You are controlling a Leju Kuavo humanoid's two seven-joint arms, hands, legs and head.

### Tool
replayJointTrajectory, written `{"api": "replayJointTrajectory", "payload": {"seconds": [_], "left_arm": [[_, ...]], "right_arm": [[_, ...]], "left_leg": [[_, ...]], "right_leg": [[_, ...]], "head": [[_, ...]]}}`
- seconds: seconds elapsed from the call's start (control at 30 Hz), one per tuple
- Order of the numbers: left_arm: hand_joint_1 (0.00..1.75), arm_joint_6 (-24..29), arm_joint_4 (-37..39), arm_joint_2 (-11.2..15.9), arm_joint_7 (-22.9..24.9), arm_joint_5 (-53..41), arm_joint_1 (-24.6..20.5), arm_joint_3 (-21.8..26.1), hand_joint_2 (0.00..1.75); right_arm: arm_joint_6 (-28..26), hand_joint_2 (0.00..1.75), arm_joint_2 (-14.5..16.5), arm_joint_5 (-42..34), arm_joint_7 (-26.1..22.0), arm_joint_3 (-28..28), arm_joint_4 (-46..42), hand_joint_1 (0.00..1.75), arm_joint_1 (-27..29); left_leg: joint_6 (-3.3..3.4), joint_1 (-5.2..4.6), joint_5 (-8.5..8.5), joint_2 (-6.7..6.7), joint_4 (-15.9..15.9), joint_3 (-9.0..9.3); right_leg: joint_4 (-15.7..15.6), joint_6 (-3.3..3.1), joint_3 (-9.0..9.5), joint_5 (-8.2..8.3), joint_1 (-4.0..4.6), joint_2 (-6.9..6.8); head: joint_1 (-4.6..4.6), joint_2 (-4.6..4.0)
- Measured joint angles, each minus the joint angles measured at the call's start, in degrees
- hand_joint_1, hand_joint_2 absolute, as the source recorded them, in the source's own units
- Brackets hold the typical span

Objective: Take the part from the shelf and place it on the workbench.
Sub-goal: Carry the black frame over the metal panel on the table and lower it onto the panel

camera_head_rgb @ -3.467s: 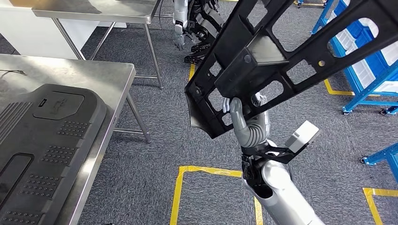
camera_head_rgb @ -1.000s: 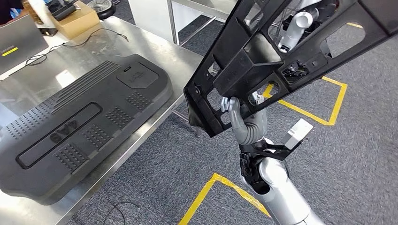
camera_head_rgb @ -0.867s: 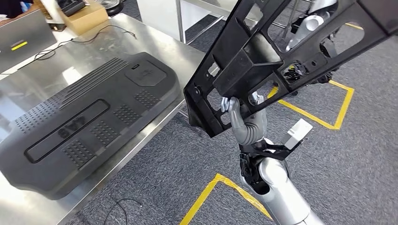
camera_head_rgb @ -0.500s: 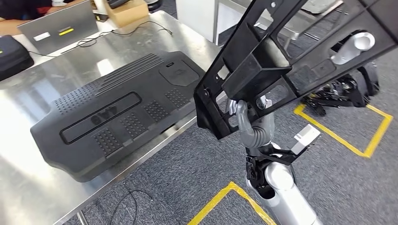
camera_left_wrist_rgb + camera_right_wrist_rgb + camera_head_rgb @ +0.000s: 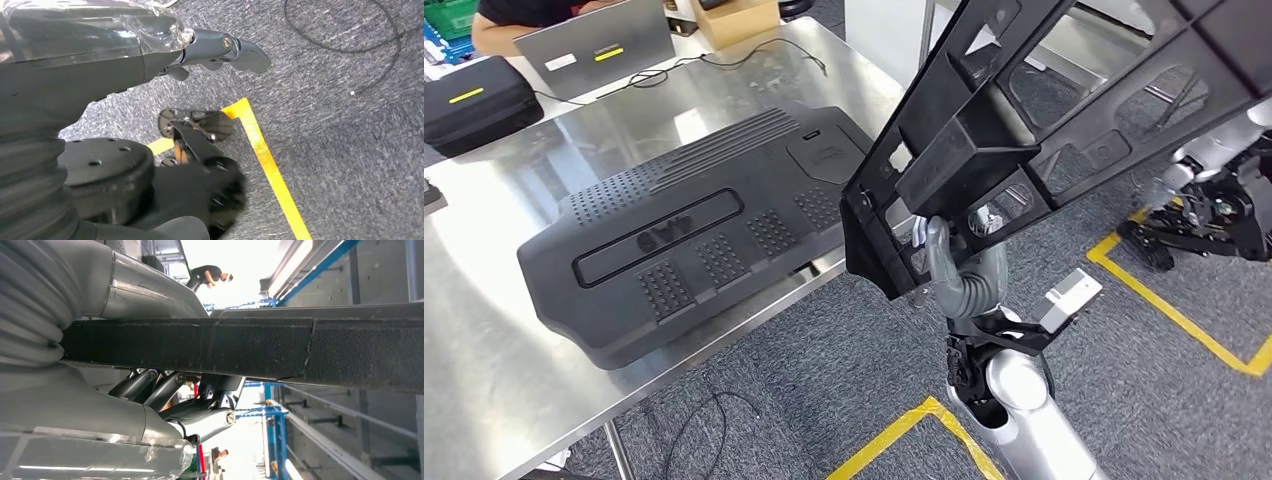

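Currently the right hand (image 5: 944, 262) grips the black frame part (image 5: 1064, 110) from below, holding it raised, long axis slanting up to the right. The workbench (image 5: 484, 330) lies left of it, a black panel (image 5: 694, 240) on it. Left hand (image 5: 220, 47) hangs toward the floor, grasp state unclear.

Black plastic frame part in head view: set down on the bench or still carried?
Carried. The black plastic frame part is tilted, above the steel workbench edge, gripped by the right hand.
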Motion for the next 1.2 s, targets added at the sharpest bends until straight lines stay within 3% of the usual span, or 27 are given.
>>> {"api": "replayJointTrajectory", "payload": {"seconds": [0.03, 0.1, 0.17, 0.2, 0.27, 0.3, 0.37, 0.4, 0.43, 0.47, 0.53, 0.6, 0.67, 0.73, 0.8, 0.87, 0.9, 0.93, 0.97, 1.03, 1.1, 1.17, 1.2], "left_arm": [[0.00, 0.0, 0.0, 0.1, 0.0, -0.1, -0.1, 0.0, 1.75], [0.00, 0.0, 0.0, 0.2, 0.1, -0.2, -0.2, 0.0, 1.75], [0.00, -0.1, 0.0, 0.2, 0.2, -0.3, -0.2, 0.0, 1.75], [0.00, -0.1, 0.0, 0.3, 0.2, -0.3, -0.1, 0.0, 1.75], [0.00, -0.1, 0.0, 0.3, 0.3, -0.3, -0.2, 0.0, 1.75], [0.00, -0.1, 0.0, 0.3, 0.3, -0.3, -0.3, 0.0, 1.75], [0.00, -0.1, 0.0, 0.3, 0.4, -0.3, -0.4, 0.0, 1.75], [0.00, -0.2, 0.0, 0.3, 0.4, -0.3, -0.4, 0.0, 1.75], [0.00, -0.2, 0.0, 0.3, 0.4, -0.3, -0.4, 0.0, 1.75], [0.00, -0.2, 0.0, 0.3, 0.4, -0.3, -0.4, 0.0, 1.75], [0.00, -0.2, 0.0, 0.3, 0.4, -0.3, -0.4, 0.0, 1.75], [0.00, -0.2, 0.0, 0.3, 0.5, -0.3, -0.5, 0.0, 1.75], [0.00, -0.2, 0.1, 0.3, 0.5, -0.3, -0.3, 0.0, 1.75], [0.00, -0.2, 0.1, 0.4, 0.5, -0.3, -0.1, 0.0, 1.75], [0.00, -0.2, 0.1, 0.4, 0.5, -0.3, -0.3, 0.0, 1.75], [0.00, -0.2, 0.1, 0.4, 0.5, -0.3, -0.4, 0.0, 1.75], [0.00, -0.2, 0.1, 0.4, 0.6, -0.3, -0.3, 0.0, 1.75], [0.00, -0.2, 0.1, 0.4, 0.7, -0.3, -0.3, 0.0, 1.75], [0.00, -0.2, 0.1, 0.5, 0.8, -0.3, -0.2, 0.0, 1.75], [0.00, -0.2, 0.1, 0.5, 1.3, -0.3, -0.2, 0.0, 1.75], [0.00, -0.4, 0.1, 0.5, 1.8, -0.4, -0.3, 0.0, 1.75], [0.00, -0.6, 0.2, 0.6, 2.3, -0.5, -0.1, 0.0, 1.75], [0.00, -0.6, 0.2, 0.5, 2.5, -0.5, 0.0, 0.0, 1.75]], "right_arm": [[-0.1, 1.75, 0.0, 0.1, 0.0, -0.1, -0.3, 1.75, 0.0], [-0.1, 1.75, 0.0, 0.2, 0.1, -0.2, -0.7, 1.75, 0.1], [-0.1, 1.75, 0.0, 0.2, 0.2, -0.3, -1.0, 1.75, 0.2], [-0.1, 1.75, 0.0, 0.2, 0.2, -0.4, -1.2, 1.75, 0.3], [-0.1, 1.75, 0.0, 0.3, 0.2, -0.6, -1.4, 1.75, 0.4], [-0.1, 1.75, 0.0, 0.3, 0.2, -0.7, -1.4, 1.75, 0.6], [-0.1, 1.75, 0.0, 0.2, 0.2, -1.0, -1.4, 1.75, 1.1], [-0.1, 1.75, 0.0, 0.2, 0.2, -1.1, -1.4, 1.75, 1.2], [-0.1, 1.75, 0.0, 0.2, 0.2, -1.2, -1.4, 1.75, 1.3], [-0.1, 1.75, -0.1, 0.2, 0.2, -1.2, -1.4, 1.75, 1.4], [-0.1, 1.75, -0.1, 0.3, 0.2, -1.3, -1.5, 1.75, 1.4], [-0.1, 1.75, -0.1, 0.2, 0.2, -1.4, -1.6, 1.75, 1.4], [-0.1, 1.75, -0.1, 0.2, 0.2, -1.5, -1.7, 1.75, 1.4], [-0.1, 1.75, 0.0, 0.3, 0.2, -1.6, -1.8, 1.75, 1.3], [-0.1, 1.75, 0.0, 0.3, 0.2, -1.6, -2.0, 1.75, 1.4], [-0.1, 1.75, 0.0, 0.3, 0.2, -1.6, -2.0, 1.75, 1.4], [-0.1, 1.75, 0.0, 0.3, 0.2, -1.6, -2.0, 1.75, 1.5], [-0.1, 1.75, 0.0, 0.3, 0.2, -1.6, -2.0, 1.75, 1.5], [-0.1, 1.75, 0.0, 0.3, 0.2, -1.6, -2.1, 1.75, 1.5], [-0.1, 1.75, 0.0, 0.5, 0.3, -1.6, -2.2, 1.75, 1.4], [-0.1, 1.75, 0.0, 0.8, 0.5, -1.6, -2.3, 1.75, 1.4], [-0.1, 1.75, 0.1, 1.1, 0.8, -1.6, -2.3, 1.75, 1.4], [-0.1, 1.75, 0.1, 1.3, 0.9, -1.6, -2.4, 1.75, 1.4]], "left_leg": [[0.47, -0.35, 1.12, 1.09, -3.3, 1.58], [1.13, -0.95, 1.49, 2.25, -6.0, 2.62], [1.60, -0.86, 1.80, 1.02, -6.7, 2.79], [1.89, -0.67, 2.06, 0.37, -7.3, 3.11], [2.41, -0.24, 2.60, -0.83, -8.2, 3.76], [2.58, -0.25, 2.65, -1.48, -8.3, 3.85], [2.72, -0.24, 2.60, -2.88, -8.3, 3.86], [2.71, -0.22, 2.53, -3.66, -8.2, 3.88], [2.62, -0.17, 2.43, -4.44, -8.0, 3.92], [2.46, -0.10, 2.25, -5.20, -7.7, 3.96], [1.90, 0.01, 1.79, -6.55, -7.0, 3.72], [1.25, 0.11, 1.62, -7.63, -6.6, 3.23], [0.58, 0.21, 1.68, -8.41, -6.6, 3.03], [-0.14, 0.10, 0.70, -6.67, -5.1, 2.50], [-0.76, 0.12, -2.20, -3.52, 0.4, 0.03], [-1.12, 0.42, -4.88, -2.19, 7.4, -3.49], [-1.17, 0.53, -4.96, -1.98, 8.9, -4.34], [-1.12, 0.57, -4.04, -1.82, 8.4, -4.13], [-0.96, 0.54, -2.28, -1.53, 5.7, -2.81], [-0.27, 0.05, 1.19, 0.62, -2.1, 1.06], [0.44, -0.57, 2.33, 2.34, -6.5, 2.86], [0.95, -0.73, 2.29, 1.56, -7.0, 2.73], [1.21, -0.59, 2.44, 0.93, -7.4, 2.88]], "right_leg": [[0.0, 0.18, 0.25, -0.19, 0.10, -0.51], [-0.2, 0.67, 0.63, -0.43, 0.22, -1.51], [-0.5, 1.28, 1.13, -0.63, 0.20, -2.15], [-0.2, 1.56, 1.18, -1.02, 0.13, -1.42], [3.4, 1.94, -0.32, -3.25, -0.01, 1.43], [6.8, 2.02, -2.04, -4.91, -0.08, 2.73], [13.3, 2.23, -5.62, -7.10, -0.10, 3.64], [14.4, 2.33, -6.46, -6.70, -0.13, 3.77], [13.2, 2.39, -6.21, -5.17, -0.19, 3.87], [9.9, 2.45, -4.98, -2.82, -0.32, 4.22], [2.9, 2.41, -2.03, 0.37, -0.72, 6.38], [0.2, 2.09, -0.93, 0.82, -0.83, 7.73], [-0.1, 1.48, -0.81, 0.93, -0.68, 6.76], [-0.7, 0.75, -0.37, 1.03, -0.72, 5.55], [-1.0, 0.13, 0.07, 0.91, -0.68, 4.16], [-1.0, -0.18, 0.33, 0.62, -0.53, 2.69], [-1.0, -0.21, 0.47, 0.47, -0.49, 1.96], [-1.0, -0.18, 0.66, 0.32, -0.47, 1.28], [-1.0, -0.11, 0.92, 0.15, -0.47, 0.61], [-1.0, 0.20, 1.48, -0.26, -0.31, -0.59], [-1.0, 0.69, 1.84, -0.61, -0.08, -1.72], [-1.3, 1.25, 2.19, -0.80, 0.02, -2.89], [-1.3, 1.57, 2.38, -1.02, -0.04, -2.72]], "head": [[-0.09, 0.00], [-0.19, 0.00], [-0.23, 0.00], [-0.15, 0.00], [0.11, 0.00], [0.29, 0.00], [0.61, 0.00], [0.78, 0.00], [0.92, 0.00], [1.07, 0.00], [1.34, 0.00], [1.49, 0.00], [1.48, 0.00], [1.13, 0.00], [0.41, 0.00], [0.01, 0.00], [-0.08, 0.00], [-0.18, 0.00], [-0.31, 0.00], [-0.60, 0.00], [-0.77, 0.00], [-0.80, 0.00], [-0.74, 0.00]]}}
